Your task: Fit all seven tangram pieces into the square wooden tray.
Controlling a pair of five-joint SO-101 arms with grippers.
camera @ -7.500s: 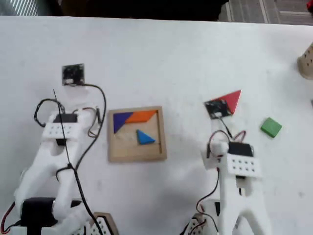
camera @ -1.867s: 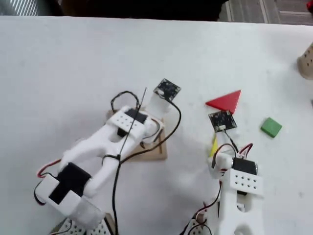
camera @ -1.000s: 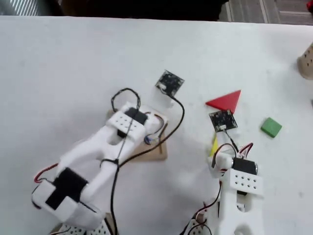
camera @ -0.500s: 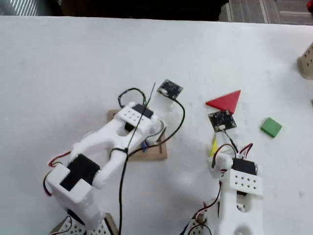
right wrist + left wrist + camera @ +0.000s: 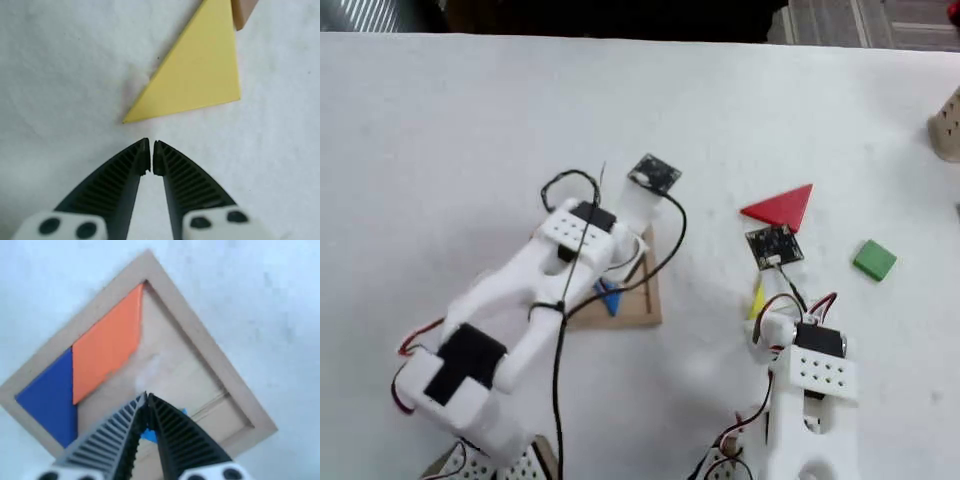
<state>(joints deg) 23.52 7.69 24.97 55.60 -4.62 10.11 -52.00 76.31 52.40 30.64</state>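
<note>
Over the tray (image 5: 200,340), the left gripper (image 5: 147,398) has its fingers pressed together with nothing between them. In the left wrist view its tips sit above bare tray floor at frame centre. The small blue triangle (image 5: 148,436) lies beneath the fingers, toward the lower edge of the frame, so it is behind the tips rather than ahead of them. Ahead, toward the upper left, the orange piece (image 5: 107,345) and the large blue triangle (image 5: 47,400) sit against the rim. Judgement: to nudge the small piece, the tips must first draw back past it. The right gripper (image 5: 151,150) is likewise closed and empty. The yellow triangle (image 5: 200,80) lies just ahead of it, sharp corner nearest the tips, body spreading to the upper right. In the high view, the red triangle (image 5: 780,207) and green square (image 5: 873,259) lie right of centre on the table (image 5: 470,120), well apart from the tray and nearer the right gripper.
</note>
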